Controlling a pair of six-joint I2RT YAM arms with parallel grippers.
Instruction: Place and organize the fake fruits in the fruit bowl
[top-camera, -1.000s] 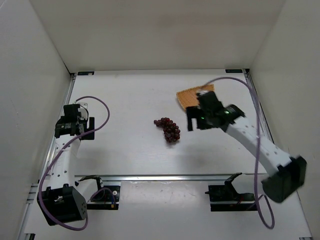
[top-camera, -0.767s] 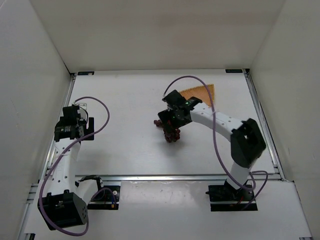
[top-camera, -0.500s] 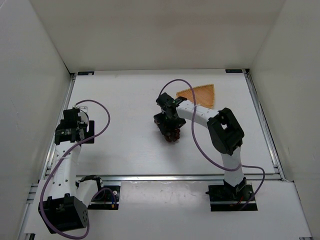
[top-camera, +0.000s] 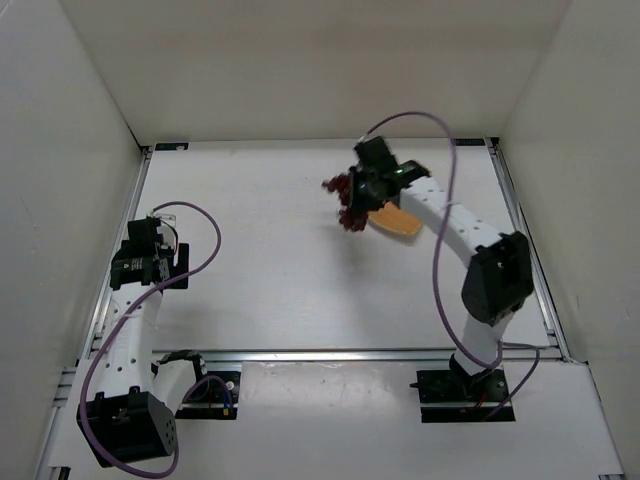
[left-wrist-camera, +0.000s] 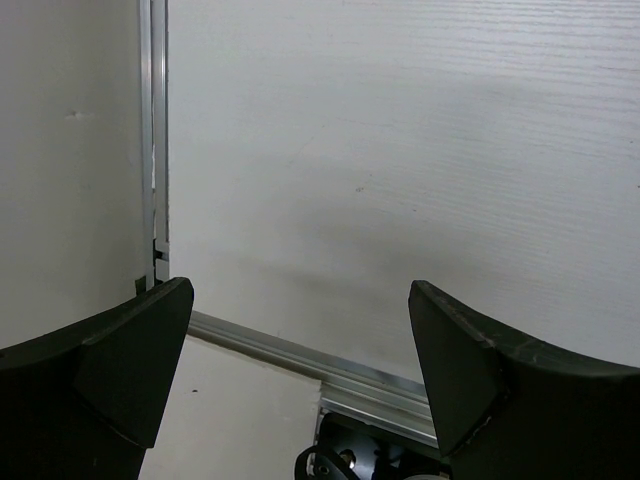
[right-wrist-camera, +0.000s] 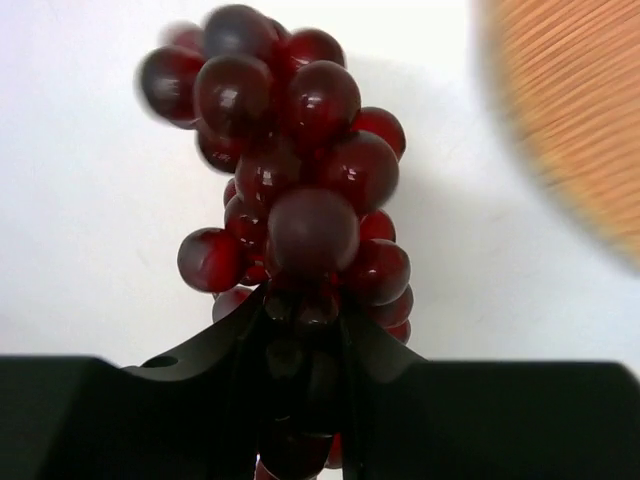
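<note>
Just beside the fruit bowl (top-camera: 403, 222), the right tool (right-wrist-camera: 303, 325) clenches the grape bunch (right-wrist-camera: 290, 190); the left tool (left-wrist-camera: 300, 295) stands released.

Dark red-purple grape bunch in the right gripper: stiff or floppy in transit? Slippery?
The dark red-purple grape bunch probably flops a little: only a few end berries sit in the right gripper, and the rest hang free beyond it. The glossy round berries look slippery, so it may slide. As a lumpy cluster, it seems unlikely to roll far in the orange-tan woven bowl.

light: bright, even | shadows: soft, faint | blur: bowl (right-wrist-camera: 580, 130) edge smeared, grapes (right-wrist-camera: 290, 200) slightly soft
</note>
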